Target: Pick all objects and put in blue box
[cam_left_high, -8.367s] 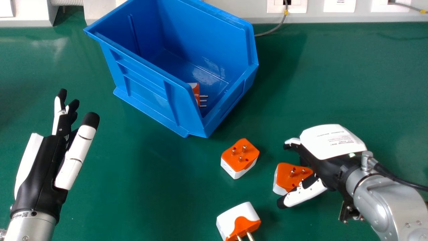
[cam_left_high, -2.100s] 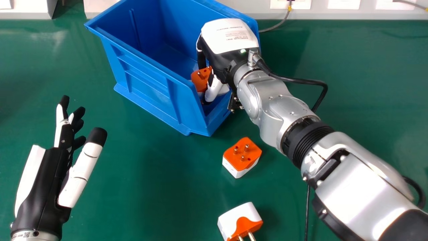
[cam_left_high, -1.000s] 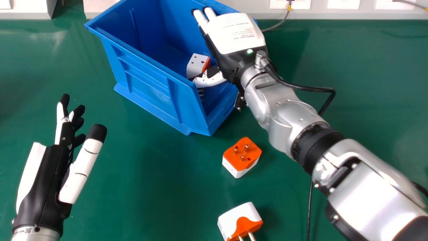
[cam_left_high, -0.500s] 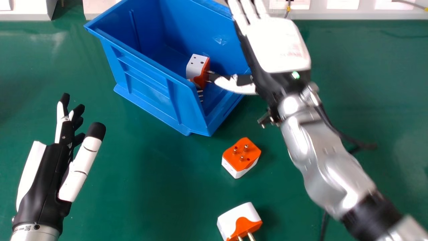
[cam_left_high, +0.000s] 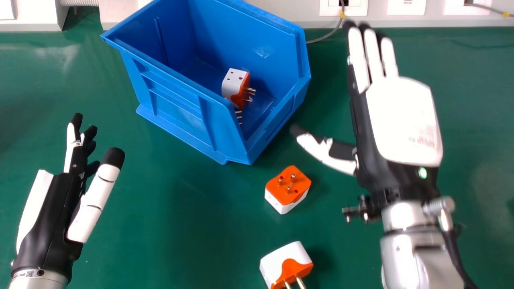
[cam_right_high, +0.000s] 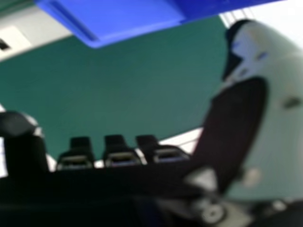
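Head view: adapters (cam_left_high: 235, 85) inside blue box (cam_left_high: 180, 105); left hand (cam_left_high: 50, 212) and right hand (cam_left_high: 401, 124) empty, fingers extended. Right hand view: box corner, thumb.

I see smooth, glossy plastic on the blue box (cam_left_high: 176, 110). Orange-and-white adapters (cam_left_high: 288, 186) look like smooth plastic, with shiny metal pins (cam_left_high: 300, 282). Tabletop (cam_left_high: 192, 224): smooth, soft sheen. My right forearm (cam_left_high: 403, 249): shiny, metallic finish.
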### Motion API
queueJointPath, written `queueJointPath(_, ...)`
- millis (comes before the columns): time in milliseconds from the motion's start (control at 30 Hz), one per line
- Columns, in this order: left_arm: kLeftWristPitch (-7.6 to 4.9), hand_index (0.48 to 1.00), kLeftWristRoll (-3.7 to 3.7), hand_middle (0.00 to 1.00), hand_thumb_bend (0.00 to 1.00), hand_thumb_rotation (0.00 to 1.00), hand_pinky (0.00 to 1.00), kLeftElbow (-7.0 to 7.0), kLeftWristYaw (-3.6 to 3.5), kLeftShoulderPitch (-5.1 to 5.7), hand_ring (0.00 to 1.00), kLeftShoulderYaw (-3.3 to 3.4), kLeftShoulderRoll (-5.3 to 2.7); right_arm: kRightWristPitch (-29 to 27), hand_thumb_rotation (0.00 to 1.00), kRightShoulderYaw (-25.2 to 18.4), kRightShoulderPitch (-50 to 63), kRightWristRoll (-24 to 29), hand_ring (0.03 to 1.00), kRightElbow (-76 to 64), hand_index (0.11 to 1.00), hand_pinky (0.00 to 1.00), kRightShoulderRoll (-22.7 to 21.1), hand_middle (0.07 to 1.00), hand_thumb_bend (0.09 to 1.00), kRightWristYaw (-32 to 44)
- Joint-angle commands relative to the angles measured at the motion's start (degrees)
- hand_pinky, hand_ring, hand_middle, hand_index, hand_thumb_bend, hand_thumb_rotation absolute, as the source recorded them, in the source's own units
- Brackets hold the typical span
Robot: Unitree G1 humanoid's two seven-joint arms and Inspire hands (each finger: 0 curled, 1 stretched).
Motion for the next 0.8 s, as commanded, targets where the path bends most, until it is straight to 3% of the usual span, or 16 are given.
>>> queueJointPath(0,-0.23,0.981,-0.40,1.00,0.64,1.00,0.94,-0.52,0.00,-0.29,0.99,0.11,0.32,-1.3,0.44,-1.3,2.2,-0.2,0.987,-1.3,0.976,0.93,0.8,1.000,0.417,-2.1)
queueJointPath(300,-0.32,0.980,-0.79,1.00,0.64,1.00,0.93,-0.28,-0.07,-0.70,0.99,-0.19,0.13,-0.9,0.43,0.4,8.7,-0.4,0.954,4.1,0.954,0.86,4.1,0.990,0.455,-0.9)
queueJointPath(767,-1.29,0.977,-0.68,1.00,0.63,1.00,0.93,1.17,-0.14,-1.43,0.99,-0.30,0.38,4.0,0.53,3.7,1.9,-1.7,0.942,14.8,0.965,0.86,7.8,0.985,0.512,5.4)
